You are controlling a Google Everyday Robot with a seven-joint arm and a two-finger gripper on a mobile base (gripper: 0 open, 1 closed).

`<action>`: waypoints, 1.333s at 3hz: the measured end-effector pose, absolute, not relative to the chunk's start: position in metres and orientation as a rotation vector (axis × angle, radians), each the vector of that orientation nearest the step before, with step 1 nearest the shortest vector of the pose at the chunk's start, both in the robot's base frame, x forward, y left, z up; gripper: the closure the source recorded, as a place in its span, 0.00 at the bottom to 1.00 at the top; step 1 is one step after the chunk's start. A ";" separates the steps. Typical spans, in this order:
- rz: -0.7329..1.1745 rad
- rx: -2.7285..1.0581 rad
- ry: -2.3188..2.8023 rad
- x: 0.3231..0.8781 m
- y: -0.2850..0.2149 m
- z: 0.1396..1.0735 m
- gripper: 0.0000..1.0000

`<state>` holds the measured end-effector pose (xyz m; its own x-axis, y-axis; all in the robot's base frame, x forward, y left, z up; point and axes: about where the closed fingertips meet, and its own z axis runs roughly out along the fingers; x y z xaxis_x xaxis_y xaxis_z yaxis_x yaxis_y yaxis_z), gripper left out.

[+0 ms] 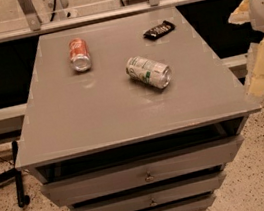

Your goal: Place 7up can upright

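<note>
7up can [149,72] lies on its side, centre-right of cabinet top [74,123]. Probably light, stiff, slick, rolls easily; best gripped across mid-body. Gripper [260,62] at right edge, beside cabinet; fully open.

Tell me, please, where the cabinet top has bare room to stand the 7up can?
The front half of the cabinet top is bare, in front of the 7up can. Also free: the left strip in front of the orange-red can. The back is crowded by that can and the snack bar. The gripper hangs off the right edge.
</note>
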<state>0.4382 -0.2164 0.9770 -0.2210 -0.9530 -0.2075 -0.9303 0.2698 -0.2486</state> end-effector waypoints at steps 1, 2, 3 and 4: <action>-0.101 -1.723 2.230 0.438 -0.216 0.977 0.00; -0.060 -1.679 2.232 0.459 -0.189 0.973 0.00; 0.018 -1.605 2.229 0.497 -0.132 0.964 0.00; 0.085 -1.515 2.236 0.534 -0.077 0.951 0.00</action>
<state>0.5336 -0.0767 0.9509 -0.3062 -0.8703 -0.3859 -0.8970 0.3995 -0.1892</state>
